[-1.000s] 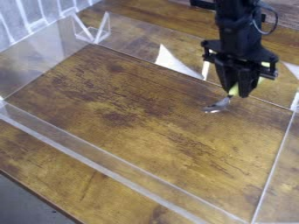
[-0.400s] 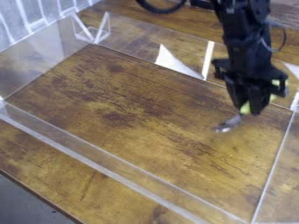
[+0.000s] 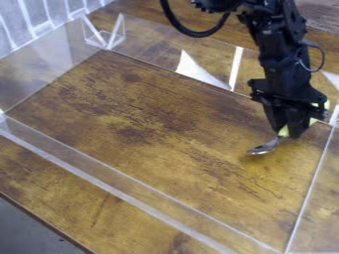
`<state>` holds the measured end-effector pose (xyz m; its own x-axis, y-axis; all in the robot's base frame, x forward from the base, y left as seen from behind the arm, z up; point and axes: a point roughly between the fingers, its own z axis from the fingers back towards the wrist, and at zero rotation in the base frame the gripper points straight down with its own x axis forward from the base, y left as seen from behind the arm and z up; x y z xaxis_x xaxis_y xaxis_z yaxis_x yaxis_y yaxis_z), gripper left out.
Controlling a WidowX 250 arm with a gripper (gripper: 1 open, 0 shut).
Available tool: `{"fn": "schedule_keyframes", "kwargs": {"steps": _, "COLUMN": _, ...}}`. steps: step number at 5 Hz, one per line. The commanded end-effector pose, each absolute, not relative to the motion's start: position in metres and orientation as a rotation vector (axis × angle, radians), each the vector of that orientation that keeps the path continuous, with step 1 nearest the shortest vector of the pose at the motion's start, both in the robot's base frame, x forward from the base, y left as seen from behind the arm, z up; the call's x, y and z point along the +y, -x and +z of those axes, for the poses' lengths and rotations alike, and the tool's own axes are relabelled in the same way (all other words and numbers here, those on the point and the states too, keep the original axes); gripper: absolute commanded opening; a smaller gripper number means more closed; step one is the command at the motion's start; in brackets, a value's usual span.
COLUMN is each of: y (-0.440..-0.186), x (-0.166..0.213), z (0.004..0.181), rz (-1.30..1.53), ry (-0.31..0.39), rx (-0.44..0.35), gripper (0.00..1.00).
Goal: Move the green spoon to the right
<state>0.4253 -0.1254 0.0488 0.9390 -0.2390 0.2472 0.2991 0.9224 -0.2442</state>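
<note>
Black gripper point(image 3: 286, 129) is clamping its closed jaws on the yellow-green handle of the green spoon point(image 3: 275, 142), tilting it so the silver bowl is touching the wooden tabletop point(image 3: 133, 119) just inside the clear acrylic wall point(image 3: 322, 177).

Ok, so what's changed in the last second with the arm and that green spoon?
The gripper, shut on the green spoon, has carried it right and toward the camera, close to the clear tray's right wall. The spoon's metal bowl now sits low at the wooden surface; whether it touches is unclear. The grip hasn't changed and nothing was released. The tray and the surface are as they were.
</note>
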Motion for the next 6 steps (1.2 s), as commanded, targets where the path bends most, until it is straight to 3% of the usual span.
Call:
{"fn": "schedule_keyframes", "kwargs": {"steps": 1, "y": -0.438, "x": -0.117, "z": 0.085, "rz": -0.291, "ry": 0.289, "rx": -0.295, "gripper": 0.00}}
{"fn": "schedule_keyframes", "kwargs": {"steps": 2, "y": -0.434, "x": -0.118, "z": 0.099, "rz": -0.279, "ry": 0.298, "rx": -0.299, "gripper": 0.00}}
{"fn": "schedule_keyframes", "kwargs": {"steps": 3, "y": -0.431, "x": -0.113, "z": 0.104, "rz": -0.277, "ry": 0.289, "rx": -0.285, "gripper": 1.00}}
{"fn": "schedule_keyframes", "kwargs": {"steps": 6, "y": -0.426, "x": -0.104, "z": 0.103, "rz": -0.266, "ry": 0.267, "rx": -0.244, "gripper": 1.00}}
